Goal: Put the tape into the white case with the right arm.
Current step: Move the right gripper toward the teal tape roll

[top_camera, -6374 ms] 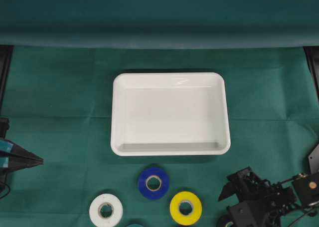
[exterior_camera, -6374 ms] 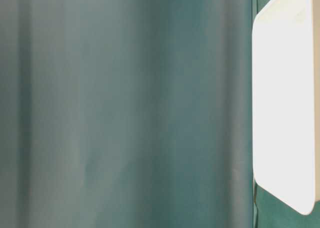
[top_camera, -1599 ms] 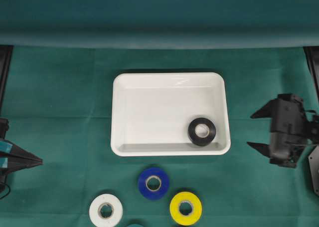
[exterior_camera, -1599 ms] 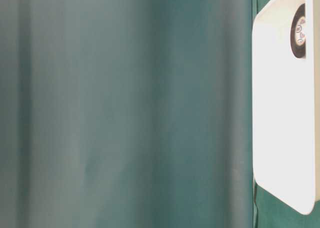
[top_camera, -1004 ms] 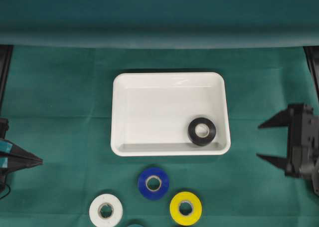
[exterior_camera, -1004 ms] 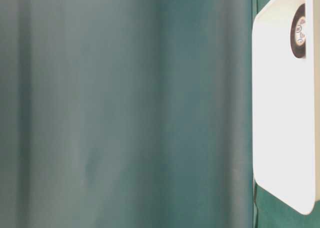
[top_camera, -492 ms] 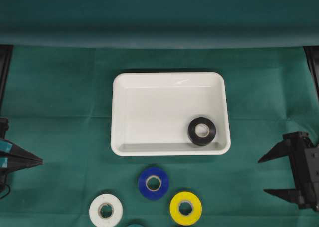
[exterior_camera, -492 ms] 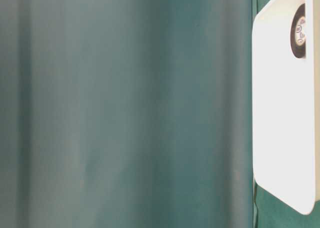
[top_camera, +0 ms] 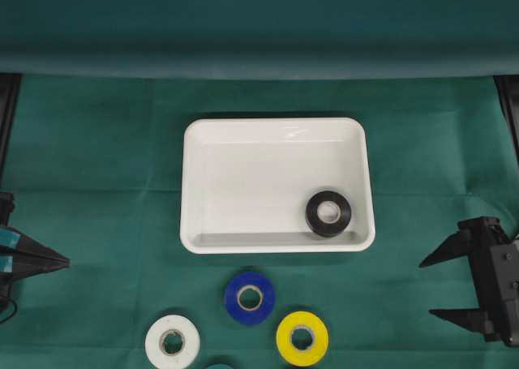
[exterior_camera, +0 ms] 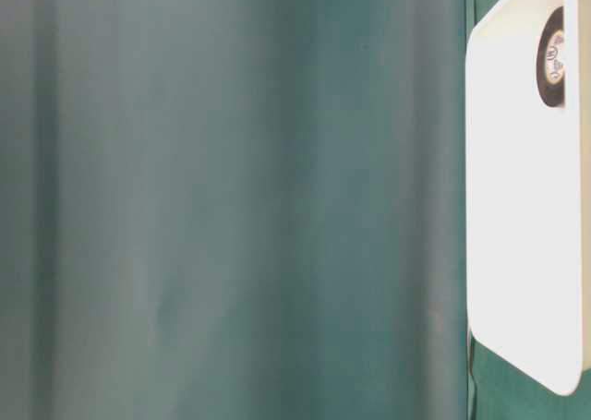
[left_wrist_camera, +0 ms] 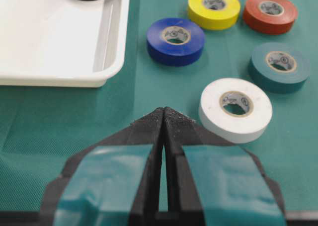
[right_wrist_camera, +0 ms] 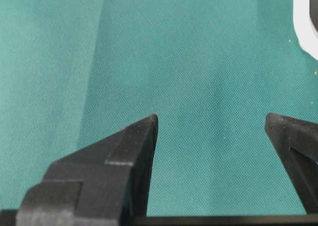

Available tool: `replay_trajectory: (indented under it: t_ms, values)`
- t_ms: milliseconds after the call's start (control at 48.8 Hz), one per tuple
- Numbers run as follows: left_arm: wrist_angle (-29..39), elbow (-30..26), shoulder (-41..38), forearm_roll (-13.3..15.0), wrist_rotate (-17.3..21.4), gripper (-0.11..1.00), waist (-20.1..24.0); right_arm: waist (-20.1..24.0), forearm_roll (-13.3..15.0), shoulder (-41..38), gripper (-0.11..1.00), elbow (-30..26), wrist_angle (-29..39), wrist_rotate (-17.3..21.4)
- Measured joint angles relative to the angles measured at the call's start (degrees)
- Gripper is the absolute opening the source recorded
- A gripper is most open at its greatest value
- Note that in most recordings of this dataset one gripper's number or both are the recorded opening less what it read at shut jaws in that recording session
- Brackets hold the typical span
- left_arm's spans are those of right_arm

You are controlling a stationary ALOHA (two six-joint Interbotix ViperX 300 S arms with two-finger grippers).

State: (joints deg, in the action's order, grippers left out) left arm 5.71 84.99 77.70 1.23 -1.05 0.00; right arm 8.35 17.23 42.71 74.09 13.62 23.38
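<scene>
One roll, the black tape, lies flat inside the white case, in its near right corner, close against the rim on both sides. It also shows at the top edge of the left wrist view and as a dark ring in the table-level view.

Five rolls are outside the case on the green cloth: blue tape just in front of the case's near rim, yellow tape beside it to the right, white tape to the left, and teal tape and red tape, both clear only in the left wrist view. None touches another or the case.

Right gripper: fingers spread wide, nothing between them; its own camera shows only bare cloth in the gap and a corner of the case at the upper right. It sits right of the case and well apart from every roll.

Left gripper: fingers pressed together, empty, parked at the left edge with the white roll just ahead of its tips.

Judgement: first placement done, one of six. If all rolls are meant, five remain; yellow and blue look the nearest reach for the right arm. The case floor has ample free room to the left of the black roll.
</scene>
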Motion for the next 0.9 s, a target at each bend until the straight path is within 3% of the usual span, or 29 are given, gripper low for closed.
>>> replay_trajectory:
  t_ms: [492, 902]
  values:
    - [0.0, 0.0, 0.0, 0.0, 0.0, 0.0, 0.0, 1.49, 0.0, -14.5, 0.6, -9.49, -2.64, 0.0]
    - [0.0, 0.0, 0.0, 0.09, 0.0, 0.0, 0.09, 1.49, 0.0, -33.84, 0.61, -27.42, -3.78, 0.09]
